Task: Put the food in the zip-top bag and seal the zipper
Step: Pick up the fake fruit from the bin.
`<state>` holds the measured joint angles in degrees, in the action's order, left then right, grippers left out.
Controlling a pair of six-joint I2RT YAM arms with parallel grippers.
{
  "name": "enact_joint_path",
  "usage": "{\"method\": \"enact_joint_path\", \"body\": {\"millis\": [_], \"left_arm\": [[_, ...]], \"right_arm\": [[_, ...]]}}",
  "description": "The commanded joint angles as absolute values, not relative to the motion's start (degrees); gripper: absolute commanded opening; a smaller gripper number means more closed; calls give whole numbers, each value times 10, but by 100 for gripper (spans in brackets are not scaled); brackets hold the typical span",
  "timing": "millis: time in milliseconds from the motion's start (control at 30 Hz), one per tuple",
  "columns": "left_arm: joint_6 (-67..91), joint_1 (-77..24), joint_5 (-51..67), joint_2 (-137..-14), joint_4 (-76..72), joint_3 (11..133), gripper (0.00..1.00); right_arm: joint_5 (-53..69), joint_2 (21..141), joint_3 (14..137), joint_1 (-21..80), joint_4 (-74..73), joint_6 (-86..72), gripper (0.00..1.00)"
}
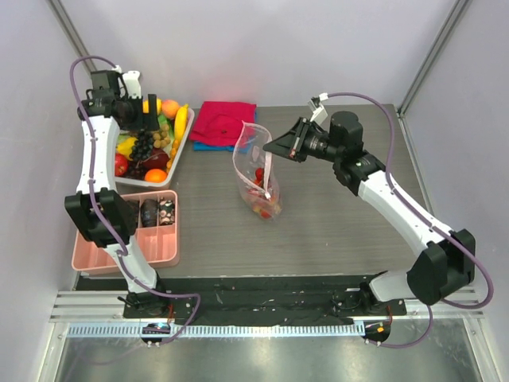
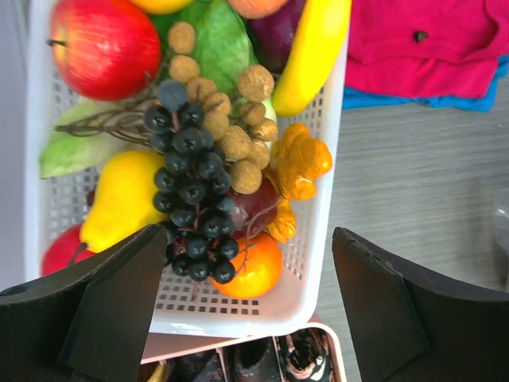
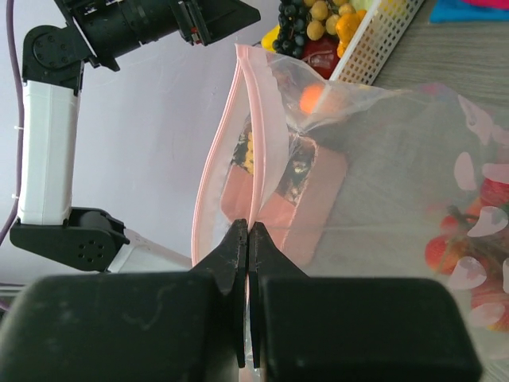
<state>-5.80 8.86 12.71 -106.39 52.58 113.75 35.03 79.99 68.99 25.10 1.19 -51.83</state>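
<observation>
Bag [image 1: 253, 163] stands upright mid-frame, right gripper [image 3: 249, 239] pinched on its zipper [image 3: 208, 183]; left gripper [image 2: 248, 267], wide open and empty over basket [image 2: 318, 239] upper left, should drop centred on one piece of food [image 2: 195, 171].

pale lilac walls [image 1: 278, 48] enclose a dark grey wood-grain table [image 1: 334, 231] with a metal rail [image 1: 238, 329] in front.

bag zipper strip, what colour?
The zipper is pale pink; right wrist view shows it best, pinched in the right gripper.

light: bright, even, diffuse; shadows: faint, soft; glare: steel sheet [image 1: 262, 358]; focus: wrist-view foreground soft
</observation>
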Motion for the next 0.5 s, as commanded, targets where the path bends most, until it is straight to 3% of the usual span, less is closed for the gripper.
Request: {"method": "enact_joint_path", "body": {"millis": [0,333,433,467], "left_arm": [[-82,88,84,-1085,500,1168,87],[-104,87,64,-1172,510,1229,83],[-104,89,69,-1188,513,1236,76],[-104,89,71,-1194,513,1235,69]], "right_arm": [[317,762,715,251,-15,-497,1],[291,812,671,265,34,-540,1],[294,831,672,265,45,-541,1],[296,836,673,264,49,-542,1]]}}
